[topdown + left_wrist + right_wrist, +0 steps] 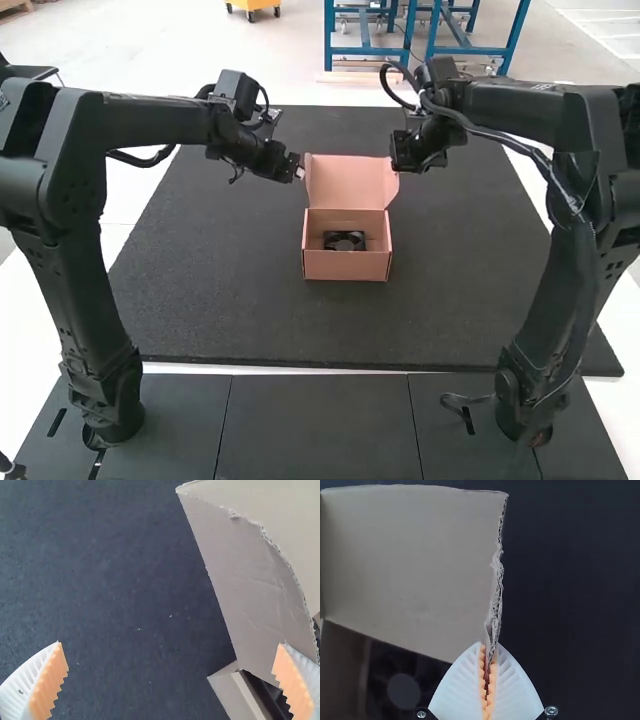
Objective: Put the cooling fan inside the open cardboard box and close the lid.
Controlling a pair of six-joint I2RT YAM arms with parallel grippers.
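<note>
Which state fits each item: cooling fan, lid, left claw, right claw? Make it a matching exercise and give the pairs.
Things:
1. cooling fan
2. lid
3. left claw
4. right claw

States:
A. open, next to one side of the lid
B. shut on the lid's torn side edge
C. lying inside the cardboard box
D. standing up, not yet closed

Pairs: 1-C, 2-D, 3-A, 4-B

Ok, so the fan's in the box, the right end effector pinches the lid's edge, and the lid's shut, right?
No: the lid stands open, upright at the box's back, as the high view shows. The fan is inside, and the right end effector does pinch the lid's edge.
</note>
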